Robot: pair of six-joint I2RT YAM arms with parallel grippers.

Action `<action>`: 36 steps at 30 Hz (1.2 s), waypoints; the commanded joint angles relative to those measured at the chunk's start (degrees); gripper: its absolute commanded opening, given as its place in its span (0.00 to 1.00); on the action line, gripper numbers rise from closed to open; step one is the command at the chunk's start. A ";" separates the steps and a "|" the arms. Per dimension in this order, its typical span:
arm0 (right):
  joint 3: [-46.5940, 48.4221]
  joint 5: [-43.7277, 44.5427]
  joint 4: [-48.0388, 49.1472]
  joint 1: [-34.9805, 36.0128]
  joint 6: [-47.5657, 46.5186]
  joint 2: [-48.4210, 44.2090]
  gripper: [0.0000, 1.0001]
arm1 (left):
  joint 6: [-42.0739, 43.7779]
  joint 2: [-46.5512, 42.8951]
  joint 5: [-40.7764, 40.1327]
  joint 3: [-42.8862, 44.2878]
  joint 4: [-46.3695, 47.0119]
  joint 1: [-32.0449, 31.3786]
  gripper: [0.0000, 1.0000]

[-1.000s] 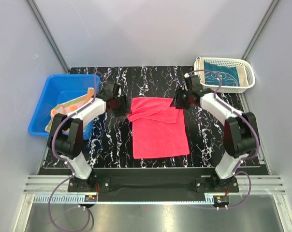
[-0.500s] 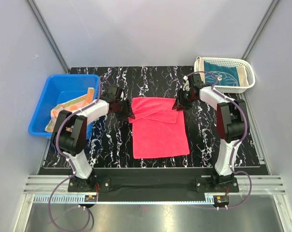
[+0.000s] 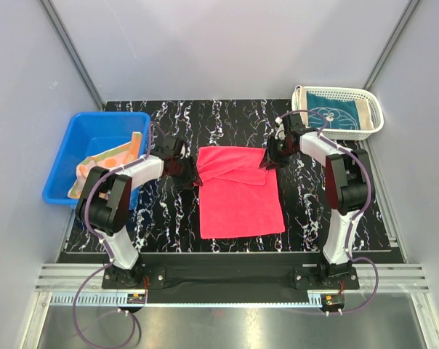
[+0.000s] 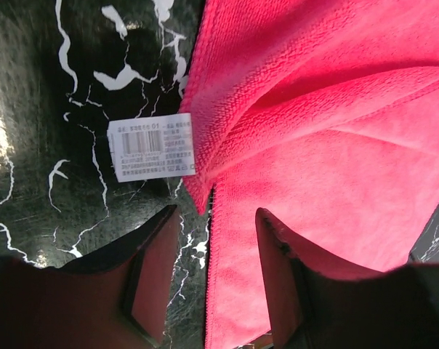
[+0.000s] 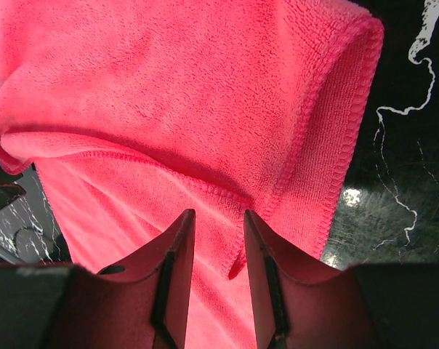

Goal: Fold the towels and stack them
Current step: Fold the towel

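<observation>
A pink-red towel lies flat mid-table, its far strip folded over toward me. My left gripper sits low at the towel's far left corner. In the left wrist view it is open, straddling the towel's left hem, with a white label just ahead. My right gripper is at the far right corner. Its jaws stand open and narrow around the folded flap's corner. A teal towel lies in the white basket. An orange-peach towel hangs in the blue bin.
The white basket stands at the back right, just beyond the right arm. The blue bin stands at the left, close to the left arm. Grey walls close in the black marbled table on three sides.
My left gripper has slid nearer, down onto the towel's left edge. The right arm has swung its elbow inward while its gripper stayed at the far right corner, jaws narrowing a little.
</observation>
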 commanded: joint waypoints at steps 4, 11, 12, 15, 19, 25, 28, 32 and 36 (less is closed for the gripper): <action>-0.11 -0.42 0.51 0.12 -1.22 0.85 0.40 | -1.20 -2.91 2.44 -1.22 4.81 -0.38 0.52; -1.16 -0.51 0.95 0.12 -1.31 1.30 0.39 | -1.82 -2.03 2.53 -1.14 6.22 -0.64 0.48; -1.25 -0.51 1.13 0.21 -1.31 1.38 0.39 | -1.82 -1.94 2.53 -1.14 6.22 -0.73 0.47; -1.43 -0.86 1.39 0.30 -1.40 1.47 0.39 | -1.82 -1.76 2.18 -0.88 6.22 -0.82 0.45; -1.61 -1.21 1.48 0.21 -1.57 1.65 0.38 | -1.65 -1.41 1.65 -0.61 5.95 -0.82 0.40; -1.78 -2.17 2.36 0.21 -1.75 2.09 0.37 | -1.47 -0.80 1.39 0.18 5.60 -0.82 0.30; -1.87 -2.70 2.71 0.21 -2.01 2.09 0.34 | -1.21 -0.53 1.39 1.14 5.08 -0.82 0.24; -1.52 -3.06 2.45 0.12 -2.72 2.26 0.23 | -1.03 -0.27 1.21 2.37 3.94 -0.73 0.15; -0.99 -1.83 1.40 0.21 -3.86 0.77 0.03 | -0.77 -0.53 1.91 3.95 2.09 -0.73 0.00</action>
